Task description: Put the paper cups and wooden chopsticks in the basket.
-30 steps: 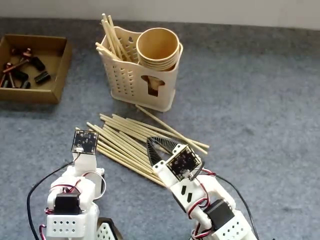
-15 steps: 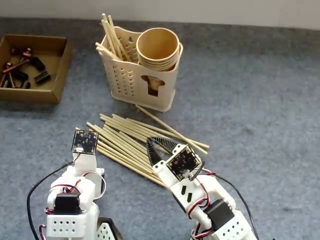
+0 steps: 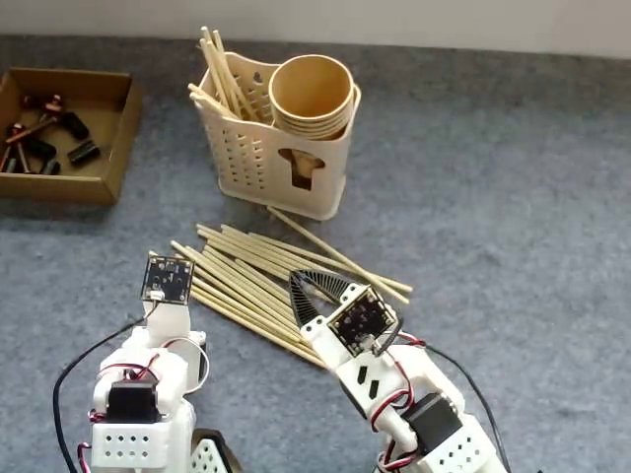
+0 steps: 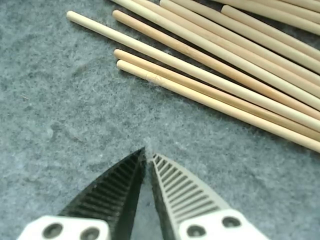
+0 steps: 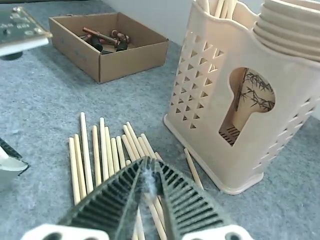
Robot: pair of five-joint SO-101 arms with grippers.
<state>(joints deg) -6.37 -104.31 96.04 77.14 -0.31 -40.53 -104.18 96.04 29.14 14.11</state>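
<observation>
High view: the loose chopsticks point(image 3: 286, 281) lie in a fanned bundle on the grey tabletop point(image 3: 513, 197), near the foot of the basket point(image 3: 256, 168). The basket already carries a stack of paper cups point(image 3: 312, 94) in one compartment and upright sticks point(image 3: 219, 69) in the other.

The loose ones look light, stiff, thin and smooth, so they will likely roll or pivot if pinched off-centre. They lie touching side by side, which leaves little room to get a finger between them. The outermost stick, or one whose end juts out of the bundle, looks like the easiest hold, taken near its middle so that it stays level.

The left arm's fingers point(image 4: 115, 195) are almost closed on nothing, over bare tabletop just beside the stick ends. The right arm's fingers point(image 5: 120, 195) are pressed together above the bundle; no stick is nipped between them.

A cardboard box point(image 3: 69, 133) of small parts sits well apart.
</observation>
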